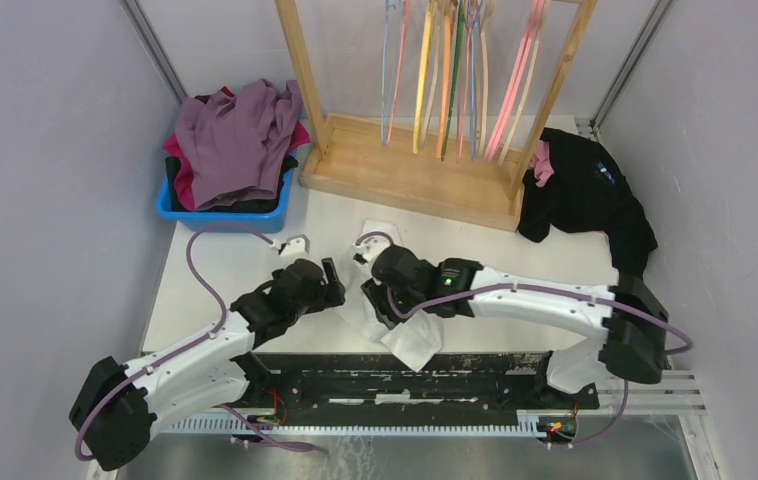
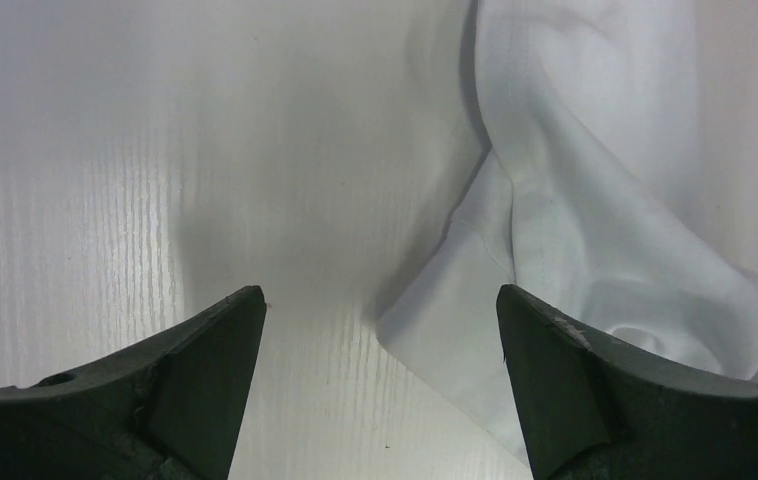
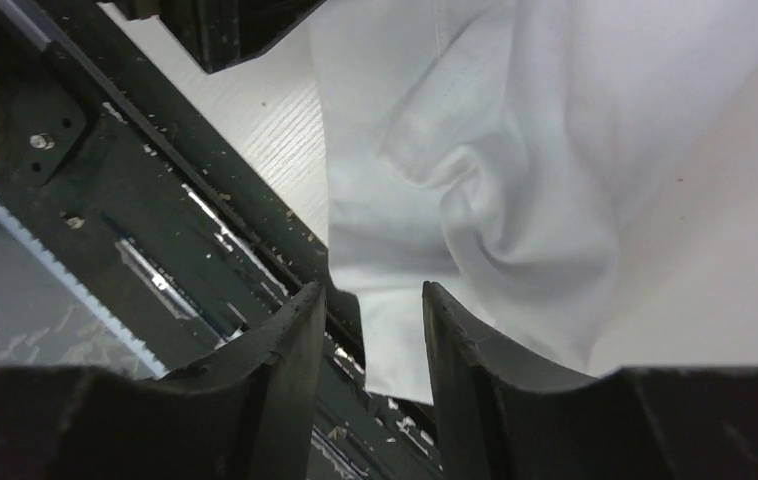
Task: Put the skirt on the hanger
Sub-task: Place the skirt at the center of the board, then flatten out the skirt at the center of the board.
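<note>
The white skirt lies crumpled on the table's near middle, its lower corner hanging over the black base rail. My left gripper hovers just left of it, open wide. In the left wrist view the left gripper holds nothing, and a skirt corner lies by the right finger. My right gripper is over the cloth. In the right wrist view the right gripper has its jaws narrowly apart above the skirt edge. Several coloured hangers hang on the wooden rack at the back.
A blue bin piled with purple and pink clothes stands at the back left. A black garment lies at the back right beside the rack's wooden base. The black rail runs along the near edge. Grey walls close both sides.
</note>
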